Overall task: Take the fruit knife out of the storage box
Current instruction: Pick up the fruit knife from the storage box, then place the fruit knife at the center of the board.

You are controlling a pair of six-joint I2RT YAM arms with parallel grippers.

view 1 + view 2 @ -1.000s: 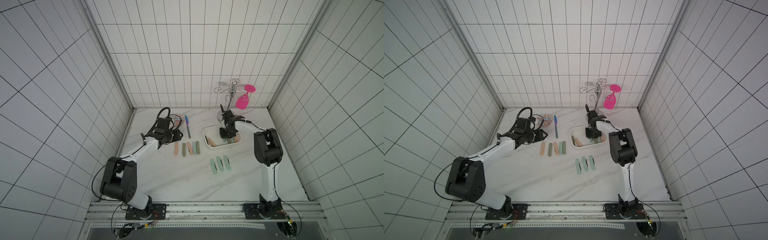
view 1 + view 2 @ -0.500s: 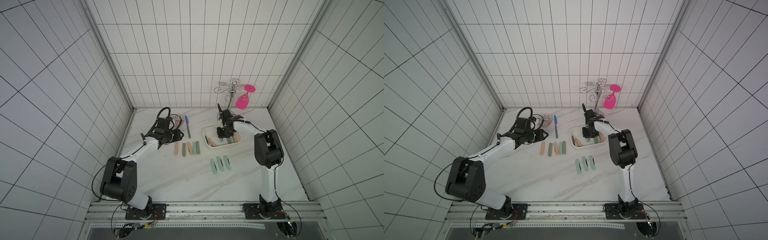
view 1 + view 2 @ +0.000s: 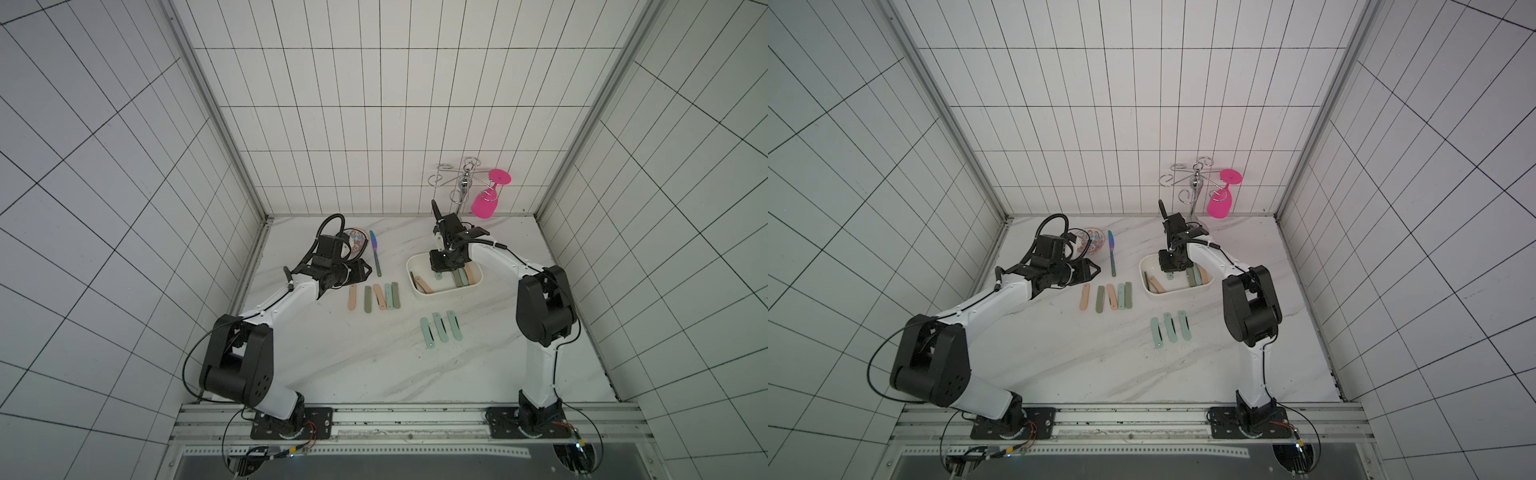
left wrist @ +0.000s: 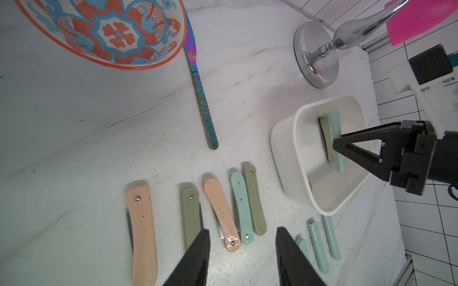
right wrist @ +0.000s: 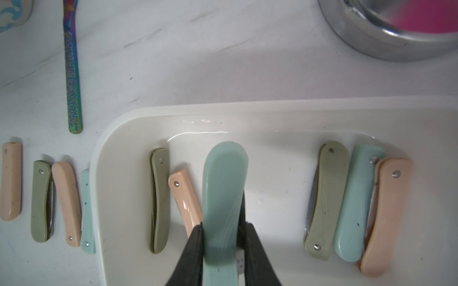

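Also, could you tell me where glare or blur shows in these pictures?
Right wrist view: a glare streak on the storage box wall, the chrome stand base blurred. Left wrist view: the patterned bowl sharp, soft shadows. In both top views: even light.

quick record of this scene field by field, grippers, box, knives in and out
right gripper: shut on mint knife, over the storage box
left gripper: open, empty, by the row of five knives
in box: five other knives, two at one end, three at the other
on table: also a row of three mint knives
status: knife gripped, not yet outside the box
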